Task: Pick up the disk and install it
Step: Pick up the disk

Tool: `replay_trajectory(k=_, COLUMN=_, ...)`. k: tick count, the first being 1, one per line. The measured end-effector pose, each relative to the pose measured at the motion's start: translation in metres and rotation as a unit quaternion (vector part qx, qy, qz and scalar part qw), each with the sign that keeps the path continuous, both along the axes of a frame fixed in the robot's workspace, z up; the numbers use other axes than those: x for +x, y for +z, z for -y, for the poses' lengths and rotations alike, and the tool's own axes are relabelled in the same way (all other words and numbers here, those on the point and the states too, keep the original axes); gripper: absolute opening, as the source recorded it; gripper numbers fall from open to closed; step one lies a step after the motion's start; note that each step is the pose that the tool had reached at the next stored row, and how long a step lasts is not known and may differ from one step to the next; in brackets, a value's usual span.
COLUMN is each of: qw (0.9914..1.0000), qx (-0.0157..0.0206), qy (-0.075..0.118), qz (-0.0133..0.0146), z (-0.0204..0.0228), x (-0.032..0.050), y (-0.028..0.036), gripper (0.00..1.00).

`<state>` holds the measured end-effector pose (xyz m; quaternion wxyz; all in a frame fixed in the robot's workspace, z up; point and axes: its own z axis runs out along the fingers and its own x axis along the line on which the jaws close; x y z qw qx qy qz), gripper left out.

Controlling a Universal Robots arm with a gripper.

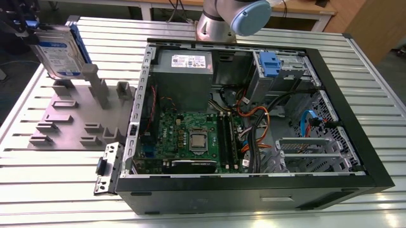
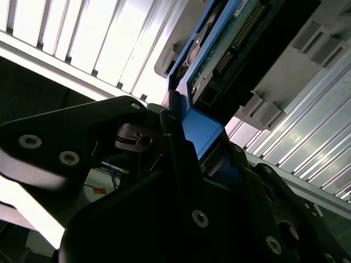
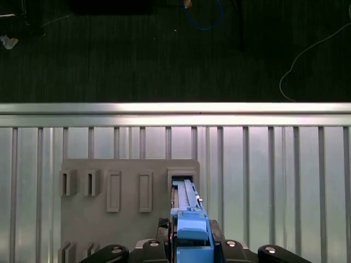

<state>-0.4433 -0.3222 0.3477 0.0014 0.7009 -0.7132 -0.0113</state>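
Note:
The disk stands on edge at the exterior view's far left, a silver-grey drive with a white-and-blue label in a blue carrier. It is over the grey holder plate, its lower end at one of the plate's slots; whether it rests in the slot I cannot tell. My gripper is shut on the disk's upper end. In the first wrist view the blue carrier runs edge-on from my gripper down to the slot. The second wrist view shows the black fingers clamped on the carrier, and the drive's circuit board beyond.
An open computer case lies on the slatted aluminium table, to the exterior view's right of the holder. Inside are a grey power supply, a motherboard, cables and a drive bay with a blue clip. The arm's base stands behind the case.

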Motion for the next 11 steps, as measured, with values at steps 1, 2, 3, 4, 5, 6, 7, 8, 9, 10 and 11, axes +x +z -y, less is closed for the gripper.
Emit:
replay_trajectory(k=1, qw=1.00000, qx=0.0000, qy=0.000, qz=-0.0001, z=0.0000, x=0.0000, y=0.0003, gripper=0.36)
replay_trajectory(k=2, qw=1.00000, qx=0.0000, qy=0.000, qz=0.0000, z=0.0000, x=0.0000, y=0.0004, gripper=0.36)
replay_trajectory(k=3, qw=1.00000, qx=0.0000, qy=0.000, qz=-0.0001, z=0.0000, x=0.0000, y=0.0024, gripper=0.36)
replay_trajectory(k=4, qw=1.00000, qx=0.0000, qy=0.000, qz=-0.0001, z=0.0000, x=0.0000, y=0.0026, gripper=0.36)
replay_trajectory(k=5, qw=1.00000, qx=0.0000, qy=0.000, qz=-0.0001, z=0.0000, x=0.0000, y=0.0026, gripper=0.36)
replay_trajectory(k=6, qw=1.00000, qx=0.0000, qy=0.000, qz=-0.0001, z=0.0000, x=0.0000, y=0.0026, gripper=0.36)
replay_trajectory(k=7, qw=1.00000, qx=0.0000, qy=0.000, qz=0.0000, z=0.0000, x=0.0000, y=0.0030, gripper=0.36)
replay_trajectory(k=8, qw=1.00000, qx=-0.0001, qy=0.000, qz=-0.0002, z=0.0000, x=0.0000, y=0.0036, gripper=0.36)
replay_trajectory(k=9, qw=1.00000, qx=-0.0001, qy=0.000, qz=-0.0002, z=0.0000, x=0.0000, y=0.0036, gripper=0.36)
replay_trajectory(k=10, qw=1.00000, qx=0.0000, qy=0.000, qz=-0.0001, z=0.0000, x=0.0000, y=0.0036, gripper=0.36)
replay_trajectory(k=11, qw=1.00000, qx=0.0000, qy=0.000, qz=0.0000, z=0.0000, x=0.0000, y=0.0035, gripper=0.36)
